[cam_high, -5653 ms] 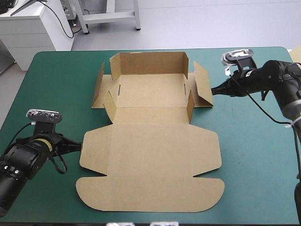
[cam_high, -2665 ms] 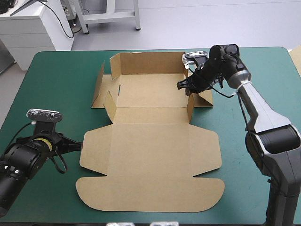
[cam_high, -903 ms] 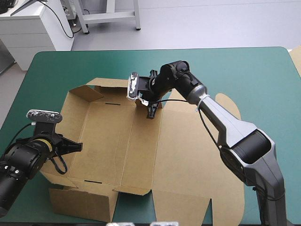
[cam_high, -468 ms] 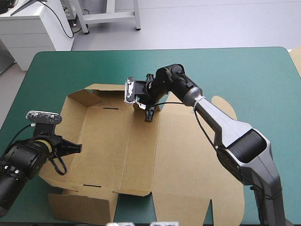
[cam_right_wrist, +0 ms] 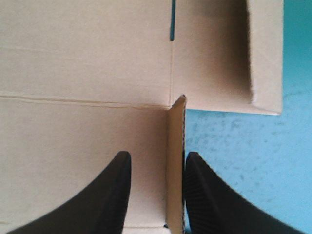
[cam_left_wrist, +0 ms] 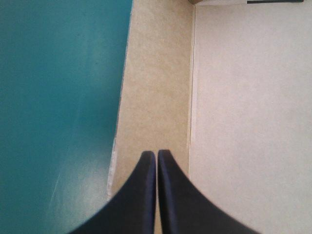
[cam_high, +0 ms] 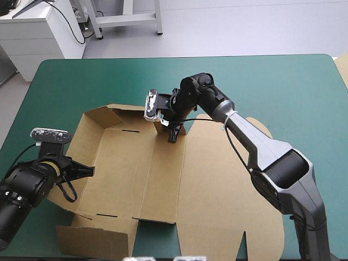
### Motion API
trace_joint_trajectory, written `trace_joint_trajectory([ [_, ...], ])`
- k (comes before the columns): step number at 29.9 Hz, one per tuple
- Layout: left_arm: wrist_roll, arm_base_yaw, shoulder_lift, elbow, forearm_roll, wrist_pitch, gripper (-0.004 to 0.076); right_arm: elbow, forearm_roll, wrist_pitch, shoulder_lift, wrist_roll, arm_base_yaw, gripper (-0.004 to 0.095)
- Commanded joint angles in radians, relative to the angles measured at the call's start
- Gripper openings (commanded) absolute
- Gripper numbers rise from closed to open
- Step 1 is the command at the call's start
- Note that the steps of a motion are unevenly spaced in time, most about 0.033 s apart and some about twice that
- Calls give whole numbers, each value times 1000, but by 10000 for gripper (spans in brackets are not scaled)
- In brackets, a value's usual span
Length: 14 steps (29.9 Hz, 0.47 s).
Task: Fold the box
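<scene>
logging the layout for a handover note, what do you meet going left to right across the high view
left pincer → right pincer at the far edge of the box → the box's rounded flap → bare teal-green cover

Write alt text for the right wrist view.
The right pincer straddles an upright flap of the box, its black fingers apart, one on each side. More creased brown board lies ahead, and the teal-green cover shows beside the flap.
</scene>
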Motion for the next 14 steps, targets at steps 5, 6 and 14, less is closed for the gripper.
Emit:
trace_joint_trajectory([
  [5,-5,2,-7,-26,9,-32,-8,-86,-46,83,-145,138,-7,340],
  [6,-5,2,-7,-26,9,-32,-8,-88,-65,84,-154,155,-13,325],
  [14,-5,2,-7,-26,11,-31,-8,-85,-196,104,-241,429,-103,-18],
])
